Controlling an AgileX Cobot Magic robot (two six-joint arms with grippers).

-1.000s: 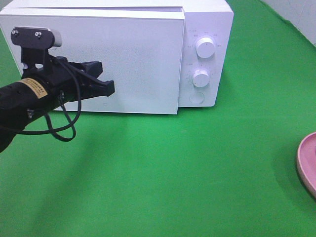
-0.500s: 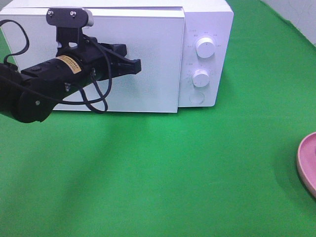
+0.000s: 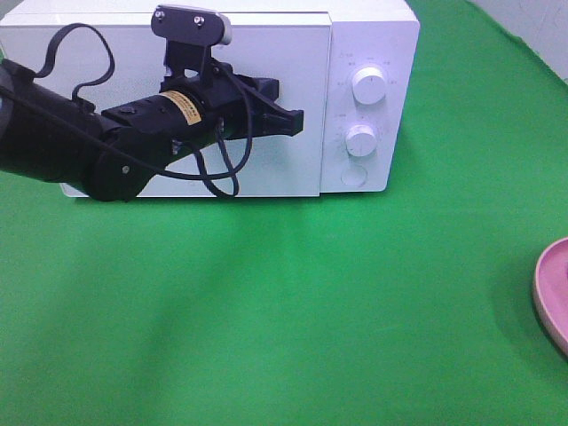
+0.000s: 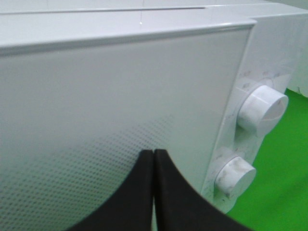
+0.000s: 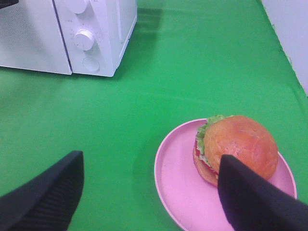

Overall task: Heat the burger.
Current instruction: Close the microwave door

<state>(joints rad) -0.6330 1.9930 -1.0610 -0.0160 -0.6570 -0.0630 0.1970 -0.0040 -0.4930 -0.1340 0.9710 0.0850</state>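
The burger (image 5: 238, 147), with a golden bun, lettuce and tomato, lies on a pink plate (image 5: 180, 190) in the right wrist view. My right gripper (image 5: 151, 161) hangs open above the plate's near side, nothing held. The burger is out of frame in the high view. My left gripper (image 3: 297, 120) is shut and empty, its tips (image 4: 153, 155) close to the closed door of the white microwave (image 3: 266, 53), near the door's right edge.
Right of the door, the microwave panel carries two knobs (image 3: 369, 85) (image 3: 361, 140) and a round button (image 3: 353, 176). Only the pink plate's rim (image 3: 552, 293) shows at the right edge of the high view. Green cloth (image 3: 293, 311) covers the table.
My left arm has swung right and upward across the microwave door, its shut tips now close to the door's right edge. The right gripper stays open.
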